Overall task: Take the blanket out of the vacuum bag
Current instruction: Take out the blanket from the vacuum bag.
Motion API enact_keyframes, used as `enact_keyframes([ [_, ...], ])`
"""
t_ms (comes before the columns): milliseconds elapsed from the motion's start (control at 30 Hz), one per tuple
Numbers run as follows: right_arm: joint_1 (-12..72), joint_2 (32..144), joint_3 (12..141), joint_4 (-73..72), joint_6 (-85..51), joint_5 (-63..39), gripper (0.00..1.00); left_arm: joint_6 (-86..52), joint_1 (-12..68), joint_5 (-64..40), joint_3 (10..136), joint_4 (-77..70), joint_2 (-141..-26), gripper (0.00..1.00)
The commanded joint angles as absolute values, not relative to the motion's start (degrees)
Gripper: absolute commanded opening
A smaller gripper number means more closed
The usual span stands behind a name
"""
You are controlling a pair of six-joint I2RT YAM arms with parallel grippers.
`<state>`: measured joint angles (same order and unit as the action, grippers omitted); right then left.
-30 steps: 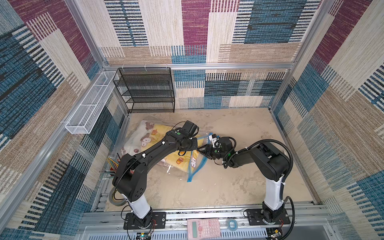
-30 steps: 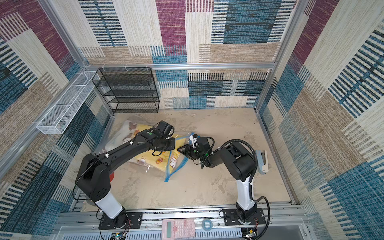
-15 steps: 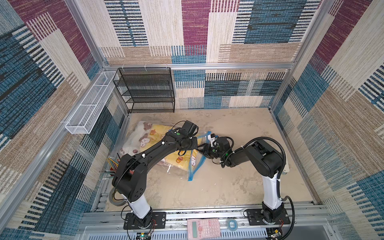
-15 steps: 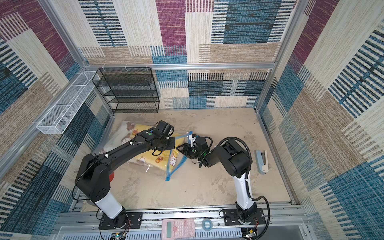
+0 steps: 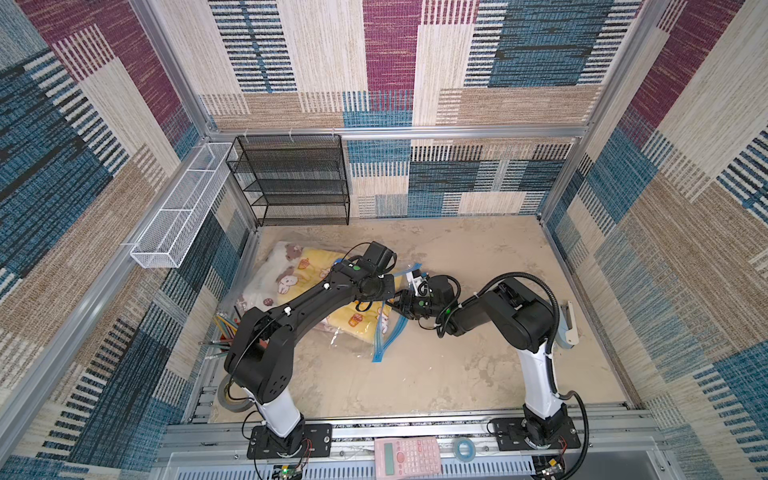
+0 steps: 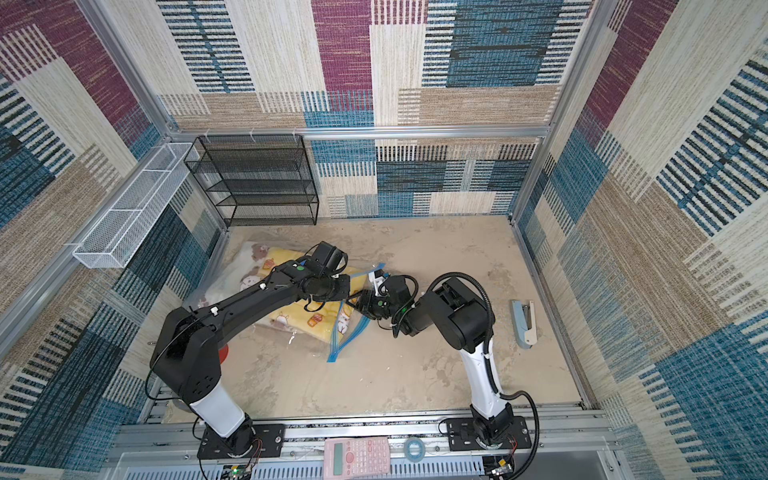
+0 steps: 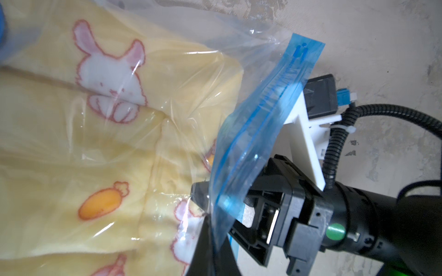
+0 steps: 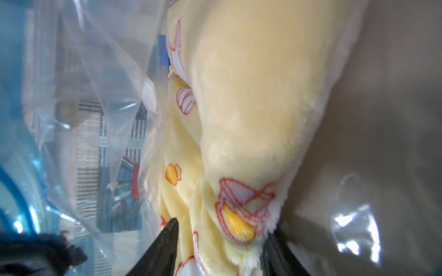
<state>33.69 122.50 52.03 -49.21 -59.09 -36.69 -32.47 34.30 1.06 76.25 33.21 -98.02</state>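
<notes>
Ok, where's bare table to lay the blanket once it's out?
Widest bare patch: far side of the table, between black shelf and right wall. Another lies near, between bag and front rail. Crowded: left side, with blanket, pencils; stapler by right wall.

Right hand partly behind vacuum bag (image 7: 263, 133)
</notes>
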Motion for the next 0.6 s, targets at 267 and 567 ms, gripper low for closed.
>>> enact_keyframes([
  [267, 33.93, 122.3, 52.0, -55.0, -57.78, -40.49, 0.3, -32.79, 34.23, 0.0, 75.72, 31.68, -97.3, 0.0],
  [567, 33.94, 119.69, 50.98, -54.89, -55.08, -40.35, 0.12, -32.4, 34.19, 0.44, 75.68, 31.69, -97.13, 0.0],
])
